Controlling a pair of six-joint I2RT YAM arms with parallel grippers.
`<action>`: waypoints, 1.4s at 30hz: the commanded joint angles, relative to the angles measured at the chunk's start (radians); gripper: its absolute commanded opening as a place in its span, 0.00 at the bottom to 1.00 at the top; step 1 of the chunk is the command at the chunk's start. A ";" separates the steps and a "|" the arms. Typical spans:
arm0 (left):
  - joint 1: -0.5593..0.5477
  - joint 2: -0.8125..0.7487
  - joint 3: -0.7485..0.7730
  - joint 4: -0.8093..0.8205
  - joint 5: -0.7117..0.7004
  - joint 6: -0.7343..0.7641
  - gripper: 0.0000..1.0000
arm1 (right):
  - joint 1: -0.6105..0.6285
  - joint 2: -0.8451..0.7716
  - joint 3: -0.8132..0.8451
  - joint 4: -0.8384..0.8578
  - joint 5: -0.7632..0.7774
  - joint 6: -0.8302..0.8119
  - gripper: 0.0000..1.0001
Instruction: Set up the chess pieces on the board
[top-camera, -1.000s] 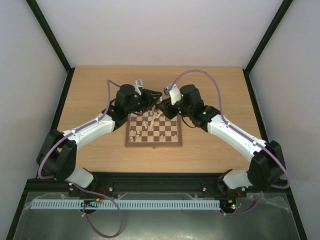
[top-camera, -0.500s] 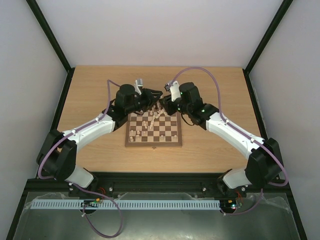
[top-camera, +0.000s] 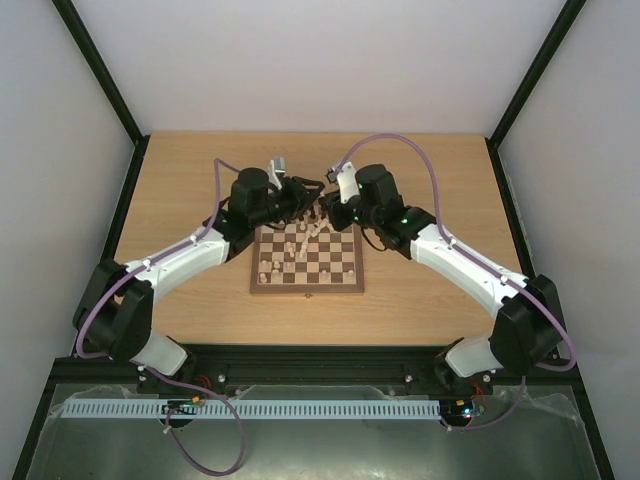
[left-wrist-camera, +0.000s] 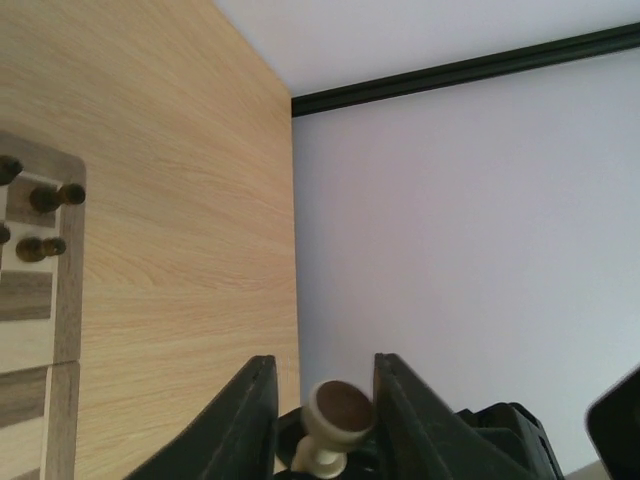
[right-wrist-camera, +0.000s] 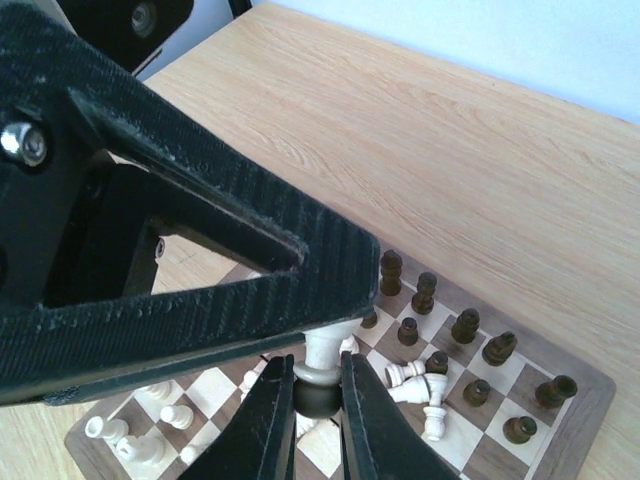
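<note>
- Where the right wrist view reaches its bottom centre, your right gripper (right-wrist-camera: 316, 375) has its two black fingers (right-wrist-camera: 270, 410) pressed together on the dark round end of a pale cream chess piece (right-wrist-camera: 322, 350) of turned wood.
- That piece's cream stem rises from the grip to a broad black triangular finger of the other arm. This finger fills the left half of the frame and hides the piece's top.
- At the bottom of the left wrist view, your left gripper (left-wrist-camera: 325, 372) has the same piece between its fingers (left-wrist-camera: 245, 420), dark underside facing the camera.
- Those fingers stand a little apart. The piece sits close against the one on the right of the frame, with a sliver of gap to the other, and you cannot tell whether they press on it.
- In the top view, both grippers meet nose to nose at upper centre, over the far edge of the small square wooden chessboard (top-camera: 305, 290) with dark brown and tan checks.
- Dark brown pieces (right-wrist-camera: 465, 325) stand upright in two loose rows on the chessboard, centre right of the right wrist view.
- A few cream pieces (right-wrist-camera: 415, 372) lie toppled on the squares just right of your right gripper. Others stand at the lower left of that frame.
- The chessboard lies flat on the light wooden tabletop (top-camera: 430, 180), near the centre of the top view.
</note>
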 joint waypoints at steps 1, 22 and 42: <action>0.037 -0.025 -0.010 -0.104 0.045 0.076 0.33 | -0.004 -0.005 0.050 -0.062 -0.014 -0.082 0.05; 0.422 -0.240 -0.010 -0.701 -0.046 0.746 0.47 | -0.004 0.377 0.547 -1.146 0.177 -0.847 0.04; 0.493 -0.266 -0.157 -0.562 0.004 0.760 0.47 | 0.075 0.758 0.727 -1.299 0.413 -0.898 0.06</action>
